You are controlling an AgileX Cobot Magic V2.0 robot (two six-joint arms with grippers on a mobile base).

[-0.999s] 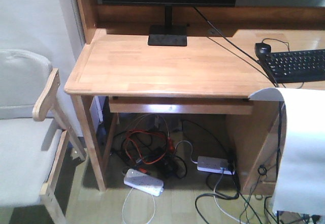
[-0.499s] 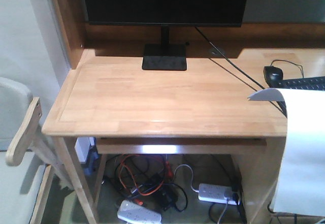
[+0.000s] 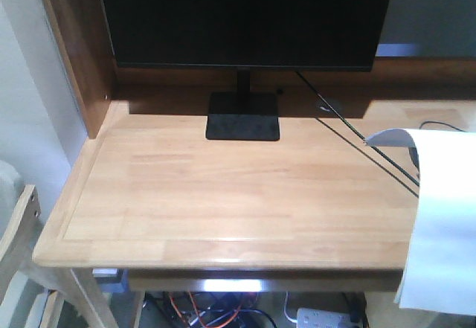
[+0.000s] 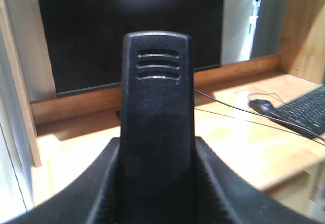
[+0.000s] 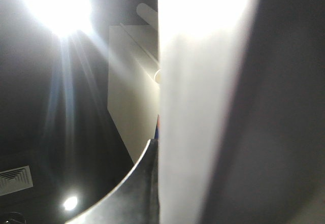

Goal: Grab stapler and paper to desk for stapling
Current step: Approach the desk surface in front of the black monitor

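In the front view the paper (image 3: 445,216) runs out of the frame at the right edge, so what holds it is not visible; it covers the right end of the desk (image 3: 223,194). The monitor (image 3: 245,15) is cut at the top. In the left wrist view the stapler (image 4: 157,122) is blurred, cut at the bottom, and hides the middle of the desk. In the right wrist view the paper is only a bright blur, and lamp glare (image 5: 56,5) washes out the upper left.
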